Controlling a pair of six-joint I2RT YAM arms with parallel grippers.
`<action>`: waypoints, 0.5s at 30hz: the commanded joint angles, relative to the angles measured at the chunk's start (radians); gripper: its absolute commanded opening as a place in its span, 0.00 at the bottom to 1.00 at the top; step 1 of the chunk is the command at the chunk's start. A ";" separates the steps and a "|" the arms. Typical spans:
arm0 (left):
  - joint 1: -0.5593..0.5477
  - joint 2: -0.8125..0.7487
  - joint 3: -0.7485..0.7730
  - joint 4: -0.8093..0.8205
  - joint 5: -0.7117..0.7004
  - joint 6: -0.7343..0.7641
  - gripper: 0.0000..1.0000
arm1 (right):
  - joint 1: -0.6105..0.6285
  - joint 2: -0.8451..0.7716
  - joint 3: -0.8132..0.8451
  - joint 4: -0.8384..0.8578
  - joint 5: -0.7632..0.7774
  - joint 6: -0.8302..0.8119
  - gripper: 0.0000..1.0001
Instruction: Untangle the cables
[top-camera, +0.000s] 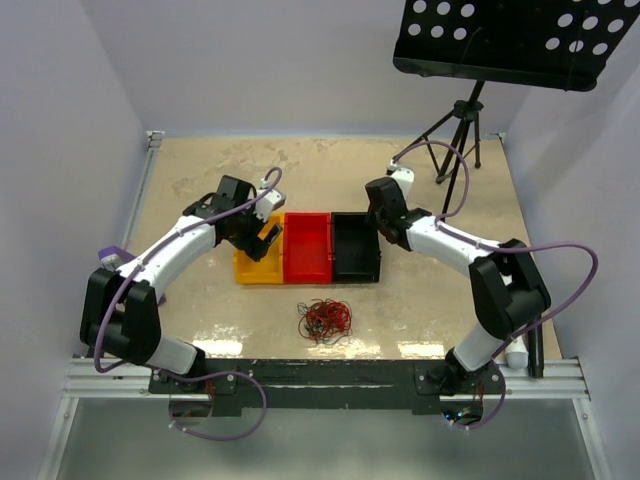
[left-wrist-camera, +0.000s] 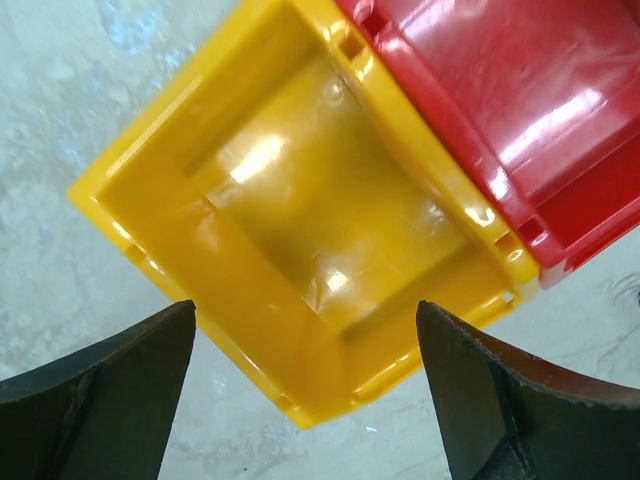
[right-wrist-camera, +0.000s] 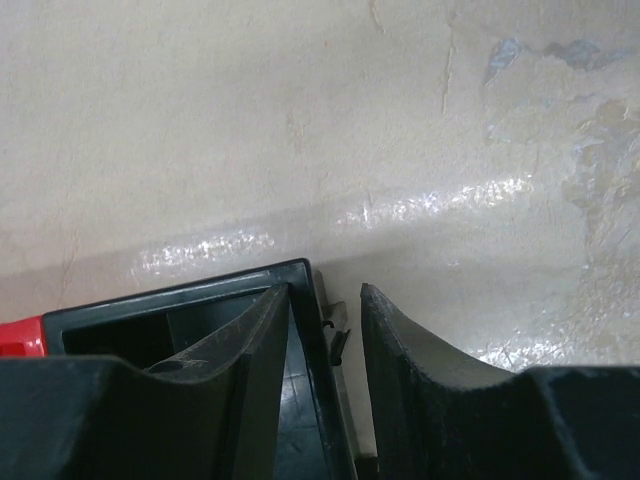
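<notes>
1. Hovering over yellow bin (left-wrist-camera: 230, 330), left of red bin (top-camera: 307, 277): left gripper (left-wrist-camera: 305, 310), jaws spread wide, nothing held.
2. Right gripper (right-wrist-camera: 325, 295) at black bin (right-wrist-camera: 150, 305), right of red bin: jaws slightly apart, straddling its wall.
3. Cables (top-camera: 325, 320): tangled pile on tabletop (top-camera: 420, 310), in front of red bin.

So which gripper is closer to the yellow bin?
Left. The left gripper hangs over the yellow bin, jaws open; the right gripper straddles the black bin's far corner, at the row's other end.
</notes>
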 joint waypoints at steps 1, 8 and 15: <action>0.001 0.001 -0.017 0.073 -0.028 0.016 0.96 | -0.010 -0.001 0.031 -0.009 0.059 -0.025 0.39; 0.001 0.073 0.062 0.122 -0.007 0.004 0.95 | -0.005 -0.174 -0.047 -0.035 0.086 0.026 0.67; 0.000 -0.035 0.159 -0.014 0.136 -0.007 0.98 | 0.119 -0.347 -0.054 -0.186 -0.015 0.075 0.75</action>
